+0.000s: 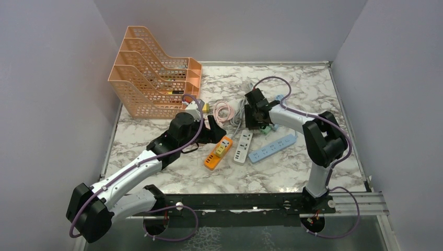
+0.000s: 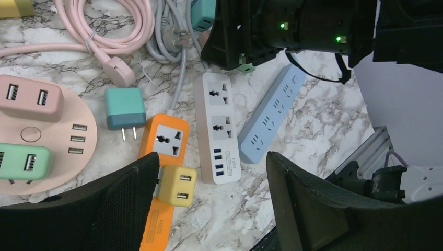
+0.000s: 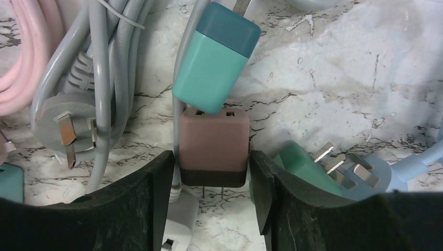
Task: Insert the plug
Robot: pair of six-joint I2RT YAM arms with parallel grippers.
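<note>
The right gripper (image 3: 211, 172) is sitting with a black finger on each side of the small brownish-pink square plug (image 3: 214, 141), very close, but I cannot tell if it is squeezing. The plug is lying on the white marble table (image 3: 334, 94), its far end hiding under a teal plug block (image 3: 214, 57), beside a grey cable bundle (image 3: 99, 63). From above, the arm is covering it. The left gripper (image 2: 211, 159) is hanging wide apart and empty over the orange power strip (image 2: 164, 138).
</note>
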